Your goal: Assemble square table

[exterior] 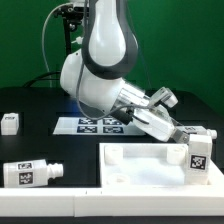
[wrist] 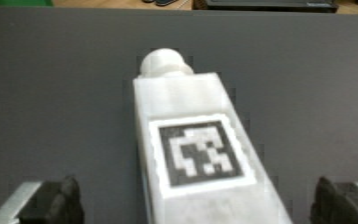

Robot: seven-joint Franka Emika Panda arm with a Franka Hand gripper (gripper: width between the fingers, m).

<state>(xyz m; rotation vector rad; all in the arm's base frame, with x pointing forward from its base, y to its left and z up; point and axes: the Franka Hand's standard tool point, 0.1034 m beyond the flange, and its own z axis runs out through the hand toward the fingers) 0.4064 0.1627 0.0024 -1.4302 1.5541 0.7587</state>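
Gripper: jaws fully open, holding nothing, lined up over one tagged leg centred between them, its long axis pointing away from the wrist, beside the tabletop corner.

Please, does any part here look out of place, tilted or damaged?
Nothing looks damaged or spilled. One loose leg lies on its side at the exterior view's left, apart from the table top. The jaws stand open, with a second leg ahead of them.
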